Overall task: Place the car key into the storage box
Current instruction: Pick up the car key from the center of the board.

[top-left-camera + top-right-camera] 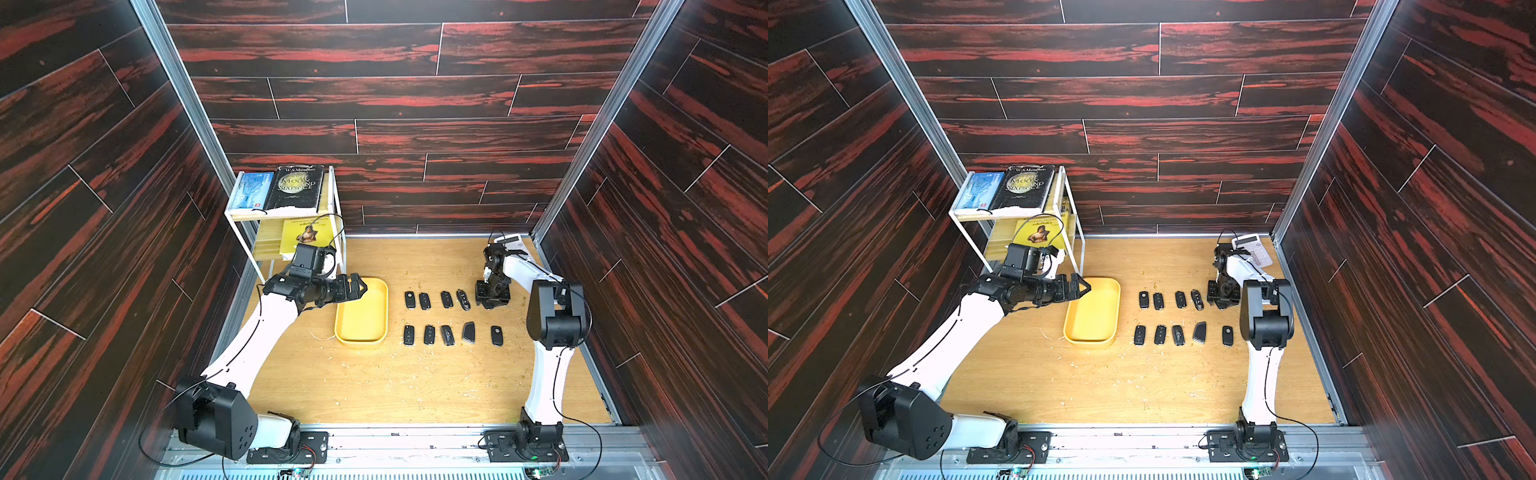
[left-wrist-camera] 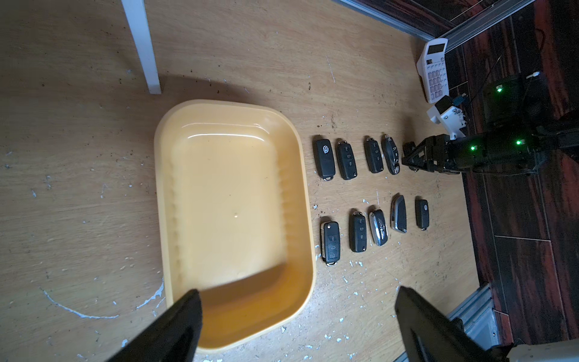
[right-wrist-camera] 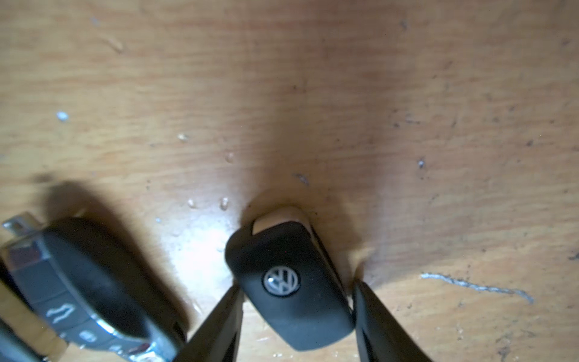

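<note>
Grasp stage: right gripper [image 3: 297, 286] pinches the black plastic Volkswagen key fob [image 3: 282, 257], well right of the shallow yellow plastic bin [image 1: 363, 320] beneath the spread left gripper [image 2: 299, 293]; next, a firm lift.

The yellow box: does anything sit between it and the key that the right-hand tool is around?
Yes. Four other key fobs lie flat in a row on the table between the car key, gripped by the right tool, and the storage box. The open left tool also hangs over the box's far end.
</note>
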`<state>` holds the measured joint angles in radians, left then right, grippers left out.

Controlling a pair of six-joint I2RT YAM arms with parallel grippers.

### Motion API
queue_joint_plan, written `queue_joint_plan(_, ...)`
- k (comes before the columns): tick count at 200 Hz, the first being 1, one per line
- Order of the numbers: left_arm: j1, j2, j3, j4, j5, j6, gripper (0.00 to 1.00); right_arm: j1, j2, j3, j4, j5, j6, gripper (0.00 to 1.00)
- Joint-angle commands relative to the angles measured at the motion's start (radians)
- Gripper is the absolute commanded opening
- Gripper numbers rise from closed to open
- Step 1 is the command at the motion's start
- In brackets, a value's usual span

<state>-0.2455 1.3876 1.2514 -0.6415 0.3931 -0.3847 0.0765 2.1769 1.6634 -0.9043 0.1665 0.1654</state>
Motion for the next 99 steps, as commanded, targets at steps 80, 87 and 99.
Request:
queue_joint_plan(80, -0.003, 0.005, 0.022, -0.001, 0.005, 0.018, 1.0, 0.001, 0.039, 0.01, -0.027, -0.001, 0.003, 0.24)
queue_joint_plan(87, -0.004, 0.003, 0.024, -0.004, 0.003, 0.018, 1.0, 0.0, 0.037, 0.012, -0.027, 0.0, 0.003, 0.21)
queue_joint_plan(99, -0.004, 0.002, 0.025, -0.006, 0.003, 0.018, 1.0, 0.0, 0.033, 0.019, -0.034, 0.002, 0.005, 0.2)
